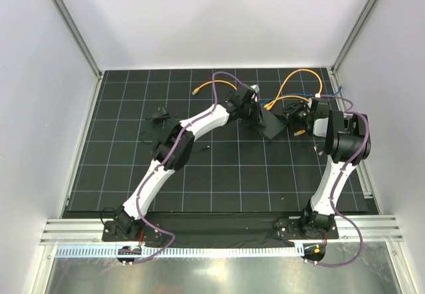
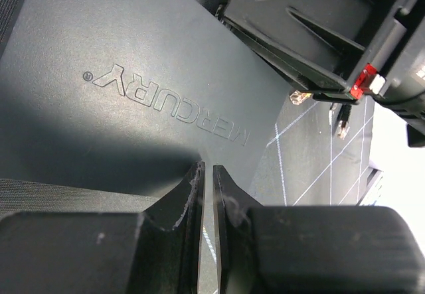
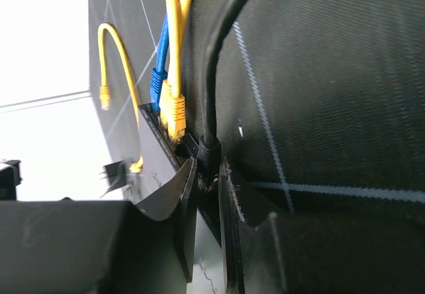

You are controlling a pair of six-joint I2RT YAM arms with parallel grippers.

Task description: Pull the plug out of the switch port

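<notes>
Overhead, I see the switch box [image 1: 273, 129] with the left gripper [image 1: 255, 113] and right gripper [image 1: 300, 120] flanking it. Left wrist: fingers [image 2: 189, 198] nearly together at the box's edge. Right wrist: gripper clamped around the black plug [image 3: 208, 154], seated in the switch port [image 3: 194, 147] beside a yellow plug [image 3: 175, 118].

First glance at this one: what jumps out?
The black Mercury switch, right of centre on the mat, draws the eye first. The right pincer grips the black plug beside a yellow plug and a blue plug; the left pincer rests at the switch's edge.
</notes>
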